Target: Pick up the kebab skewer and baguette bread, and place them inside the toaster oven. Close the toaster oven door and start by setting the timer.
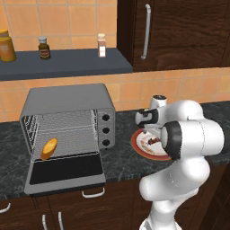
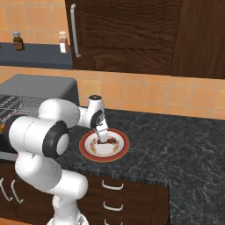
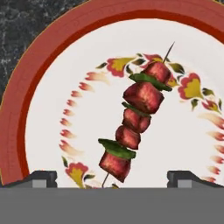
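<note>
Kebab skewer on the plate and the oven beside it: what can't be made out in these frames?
- Kebab skewer: in the left base view the arm covers most of it and part of the plate.
- Gripper: its tips sit wide apart over the skewer; whether they touch it cannot be told.
- Toaster oven: the right base view cuts it at the left edge, hiding the baguette bread and the open toaster oven door.

End effector [image 3: 112, 177] low, jaws apart
</note>
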Motion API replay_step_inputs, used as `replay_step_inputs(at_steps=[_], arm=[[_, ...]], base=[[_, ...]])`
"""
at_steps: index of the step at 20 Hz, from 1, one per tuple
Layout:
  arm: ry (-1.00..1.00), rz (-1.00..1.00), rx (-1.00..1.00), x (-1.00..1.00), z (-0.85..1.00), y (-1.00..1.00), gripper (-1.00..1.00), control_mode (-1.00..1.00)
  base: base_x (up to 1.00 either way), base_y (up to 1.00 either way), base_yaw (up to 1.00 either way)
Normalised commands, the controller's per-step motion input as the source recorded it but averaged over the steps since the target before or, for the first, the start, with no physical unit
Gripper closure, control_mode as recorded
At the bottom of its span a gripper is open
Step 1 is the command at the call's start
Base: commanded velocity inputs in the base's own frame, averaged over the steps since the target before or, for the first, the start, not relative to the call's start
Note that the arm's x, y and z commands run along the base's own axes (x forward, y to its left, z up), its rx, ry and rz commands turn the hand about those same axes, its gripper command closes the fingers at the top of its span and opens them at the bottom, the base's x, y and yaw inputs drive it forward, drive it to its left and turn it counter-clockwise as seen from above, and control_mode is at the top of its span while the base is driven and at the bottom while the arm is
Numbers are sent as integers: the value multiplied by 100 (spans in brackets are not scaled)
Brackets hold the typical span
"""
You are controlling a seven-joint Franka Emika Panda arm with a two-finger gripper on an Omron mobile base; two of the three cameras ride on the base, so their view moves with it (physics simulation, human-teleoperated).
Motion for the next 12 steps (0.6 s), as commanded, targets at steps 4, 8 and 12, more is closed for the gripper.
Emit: replay_step_inputs(at_steps=[4,8,12], arm=[[15,-12,0,0,-31,0,-100,-100],[12,-10,0,1,-41,0,-100,-100],[4,-9,0,0,-36,0,-100,-100]], base=[[0,0,0],[0,0,0],[0,0,0]])
